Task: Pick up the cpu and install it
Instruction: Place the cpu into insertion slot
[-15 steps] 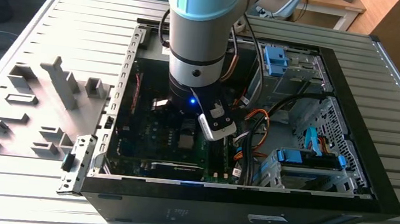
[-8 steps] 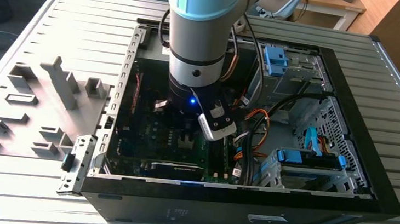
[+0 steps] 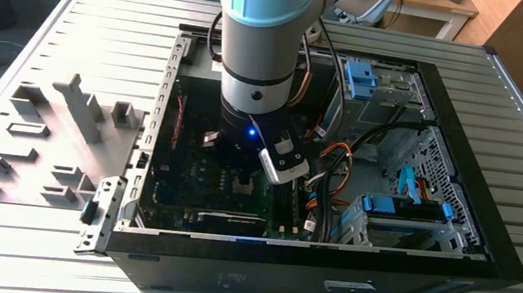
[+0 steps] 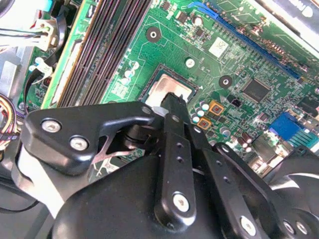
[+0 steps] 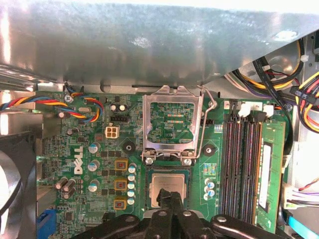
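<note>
The cpu [image 5: 169, 183] is a small silver-grey square lying flat in the dark socket frame on the green motherboard [image 5: 89, 149]. The second wrist view has the cpu [image 4: 166, 89] just past my fingertips. My gripper [image 5: 168, 195] is shut, its black tips together over the cpu's near edge; I cannot tell whether they touch it. From the side, the gripper [image 4: 174, 100] ends right at the chip. The socket's metal load plate [image 5: 172, 122] stands flipped open beyond the cpu, with its lever [image 5: 207, 124] raised. In the exterior view the arm reaches straight down into the open computer case [image 3: 463, 245], where the gripper [image 3: 238, 182] is low over the board.
Memory sticks [image 5: 241, 164] run beside the socket. Coloured cable bundles [image 5: 304, 104] hang near the case wall [image 5: 149, 45]. A black fan [image 4: 299, 174] sits close to the gripper body. Blue drive brackets [image 3: 359, 77] sit in the case's right part. A grey fixture plate [image 3: 51, 141] lies at the exterior view's left.
</note>
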Robot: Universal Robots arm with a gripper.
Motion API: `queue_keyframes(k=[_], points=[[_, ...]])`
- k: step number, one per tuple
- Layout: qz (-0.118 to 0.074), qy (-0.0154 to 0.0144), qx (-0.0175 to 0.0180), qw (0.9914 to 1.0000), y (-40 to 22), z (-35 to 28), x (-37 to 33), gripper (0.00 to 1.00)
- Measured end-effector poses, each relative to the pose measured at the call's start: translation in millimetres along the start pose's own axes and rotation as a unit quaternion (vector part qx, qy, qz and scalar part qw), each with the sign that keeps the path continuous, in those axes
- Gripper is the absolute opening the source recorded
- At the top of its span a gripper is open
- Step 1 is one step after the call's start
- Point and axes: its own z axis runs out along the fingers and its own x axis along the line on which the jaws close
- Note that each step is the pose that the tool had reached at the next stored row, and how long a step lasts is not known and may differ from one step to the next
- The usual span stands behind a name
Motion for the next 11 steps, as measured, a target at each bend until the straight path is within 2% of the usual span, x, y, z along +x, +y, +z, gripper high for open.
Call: queue_keyframes(k=[11], points=[[-0.002,0.0,-0.0002,1.0,0.0,0.0,-0.4,0.11]])
